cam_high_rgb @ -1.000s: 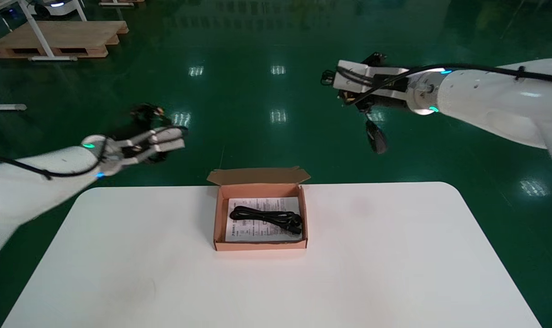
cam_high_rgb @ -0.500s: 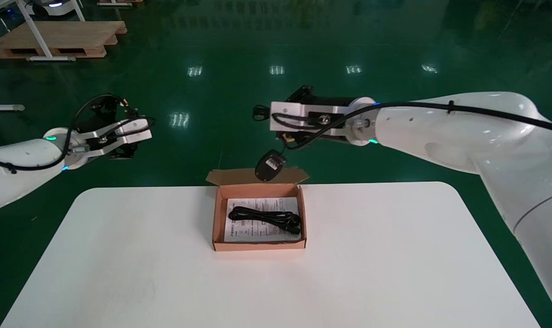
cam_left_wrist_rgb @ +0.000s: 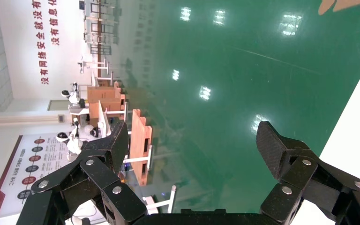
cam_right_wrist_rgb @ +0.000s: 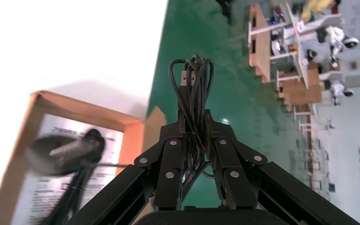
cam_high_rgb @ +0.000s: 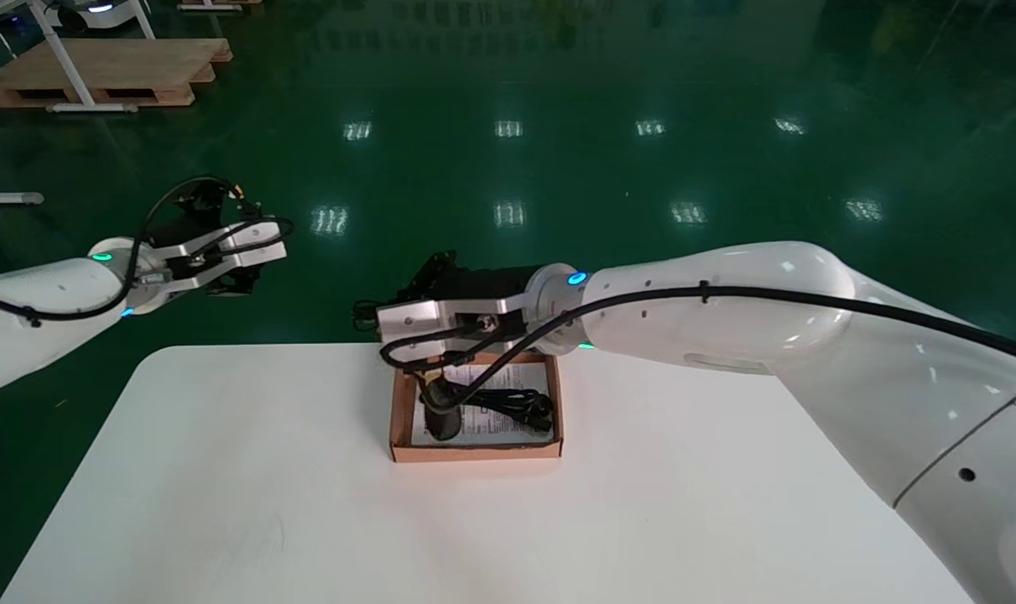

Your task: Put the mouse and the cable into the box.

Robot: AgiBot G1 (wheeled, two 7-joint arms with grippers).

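White bench [cam_high_rgb: 222,470], box [cam_high_rgb: 474,453] at centre: cable [cam_high_rgb: 516,404] already inside, mouse [cam_high_rgb: 443,426] dangling in beside it from my right claw [cam_right_wrist_rgb: 194,123], clenched on its coiled cord [cam_right_wrist_rgb: 193,79]. Next, I judge: dip, let go. Beyond the far edge, left claw [cam_left_wrist_rgb: 192,140] hangs released.

White table [cam_high_rgb: 684,503], wooden pallet [cam_high_rgb: 96,71]

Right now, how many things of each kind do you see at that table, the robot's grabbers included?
cardboard box: 1
black cable, in the box: 1
printed leaflet, under the cable: 1
computer mouse, hanging over the box by its cord: 1
tools: 2, right tool shut on the cord, left tool open beyond the table
Total: 6
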